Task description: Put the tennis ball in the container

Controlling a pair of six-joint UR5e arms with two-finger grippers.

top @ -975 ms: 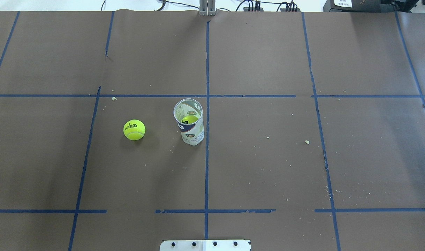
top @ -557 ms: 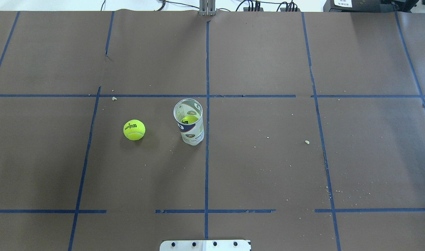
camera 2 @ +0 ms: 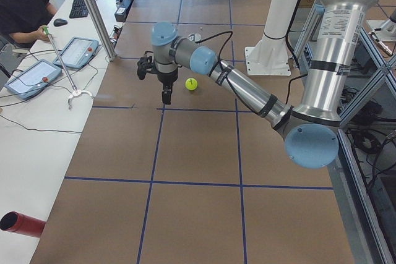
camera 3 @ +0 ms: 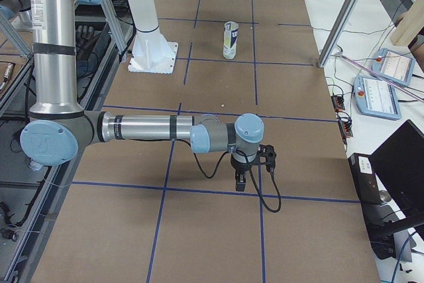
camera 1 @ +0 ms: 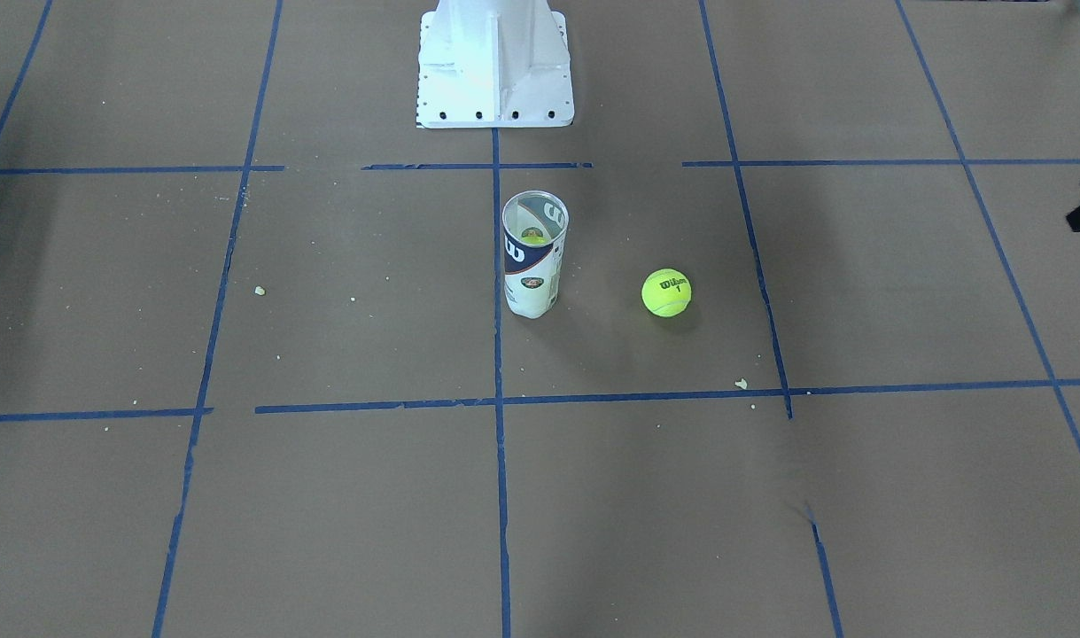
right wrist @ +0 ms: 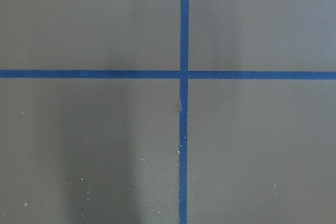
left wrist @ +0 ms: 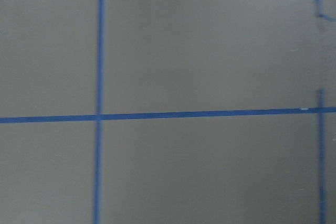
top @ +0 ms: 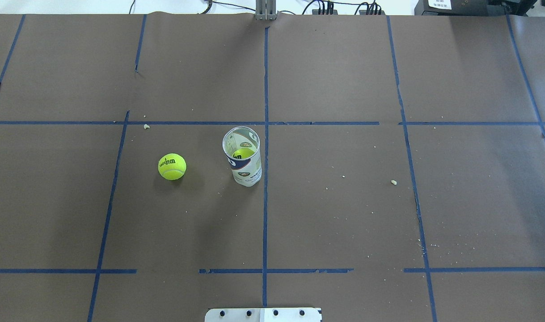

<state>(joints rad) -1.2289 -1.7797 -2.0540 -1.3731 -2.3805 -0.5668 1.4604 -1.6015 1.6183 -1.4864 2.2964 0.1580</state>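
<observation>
The robot has 2 arms that look alike. The left arm (camera 2: pixel 247 94) is made of shiny silver tubes with thin black rings. Round grey joints link the tubes, and each joint has a light blue cap. A thin black cable (camera 2: pixel 213 35) loops along it. At its tip are a small black box and black fingers (camera 2: pixel 166 97). The right arm (camera 3: pixel 146 127) has the same silver tubes and light blue caps. It has a long black cable (camera 3: pixel 268 197) and black fingers (camera 3: pixel 240 182) too. The robot also has a tall white post (camera 3: pixel 142 11) on a flat white foot (camera 1: pixel 495 105). The foot has 4 dark screws along its edge.
</observation>
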